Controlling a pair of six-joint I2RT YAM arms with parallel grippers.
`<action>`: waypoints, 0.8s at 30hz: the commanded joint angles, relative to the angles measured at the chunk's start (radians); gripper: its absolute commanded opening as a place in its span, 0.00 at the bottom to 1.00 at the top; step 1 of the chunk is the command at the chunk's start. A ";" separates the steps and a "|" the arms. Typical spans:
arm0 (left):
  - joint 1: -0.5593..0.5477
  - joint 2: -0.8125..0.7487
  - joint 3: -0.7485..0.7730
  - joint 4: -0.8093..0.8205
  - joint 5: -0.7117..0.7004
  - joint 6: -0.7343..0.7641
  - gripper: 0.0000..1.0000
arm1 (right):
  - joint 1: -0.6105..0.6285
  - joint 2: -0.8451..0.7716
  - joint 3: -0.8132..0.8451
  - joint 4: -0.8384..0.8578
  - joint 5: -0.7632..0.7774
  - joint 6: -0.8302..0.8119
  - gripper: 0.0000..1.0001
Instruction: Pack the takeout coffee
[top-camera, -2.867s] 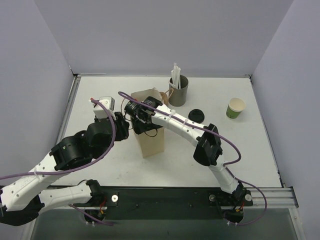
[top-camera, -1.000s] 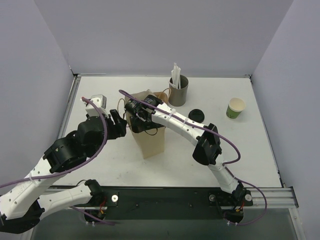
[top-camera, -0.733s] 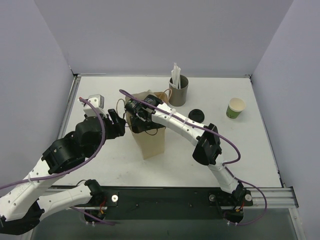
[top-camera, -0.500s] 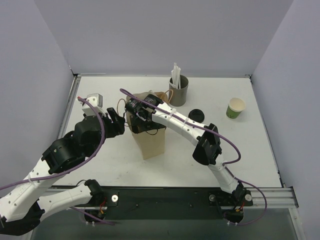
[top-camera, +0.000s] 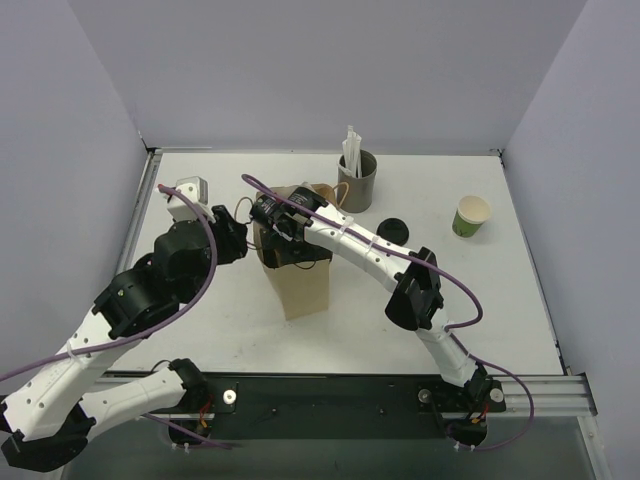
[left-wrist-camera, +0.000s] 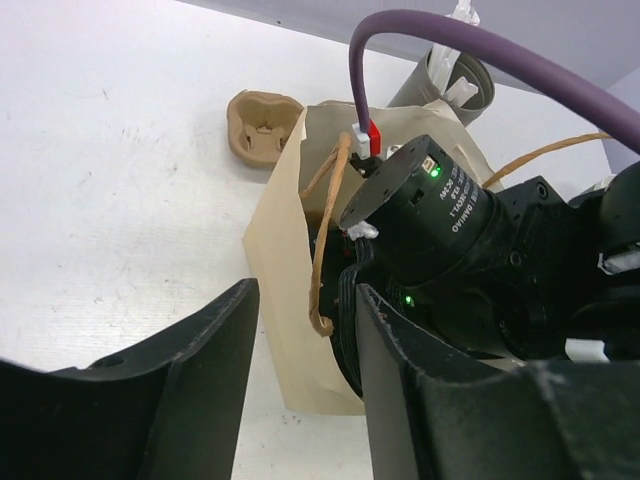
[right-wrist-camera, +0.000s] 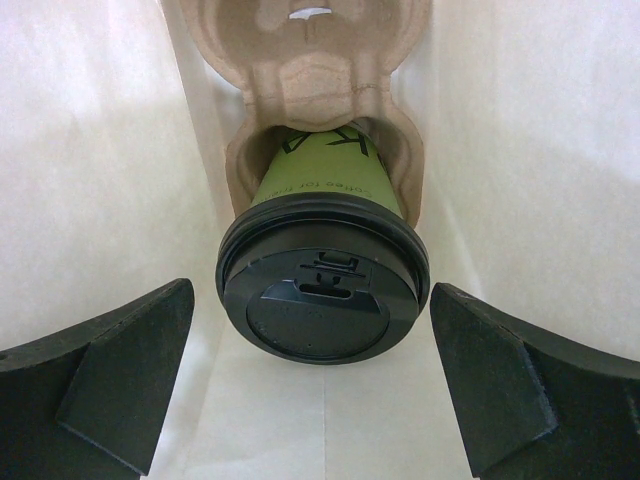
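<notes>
Your right hand is down inside the paper bag, fingers spread wide either side of the takeout coffee, touching nothing. The coffee has its black lid on and sits in a pulp carrier inside the bag. Your left hand is just beside the bag's left wall, fingers partly apart, the bag's twisted handle between them. On the surface: a second green cup, unlidded, far right; a loose black lid between it and the bag; a grey cup with straws behind.
</notes>
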 joint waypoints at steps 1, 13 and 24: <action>0.038 0.023 0.022 0.093 0.025 0.052 0.49 | -0.006 -0.053 0.030 -0.070 0.018 0.023 1.00; 0.119 0.023 -0.004 0.170 0.127 0.103 0.46 | -0.013 -0.068 0.030 -0.062 0.015 0.027 1.00; 0.136 0.052 0.059 0.185 0.118 0.094 0.57 | -0.014 -0.060 0.013 -0.058 0.011 0.029 1.00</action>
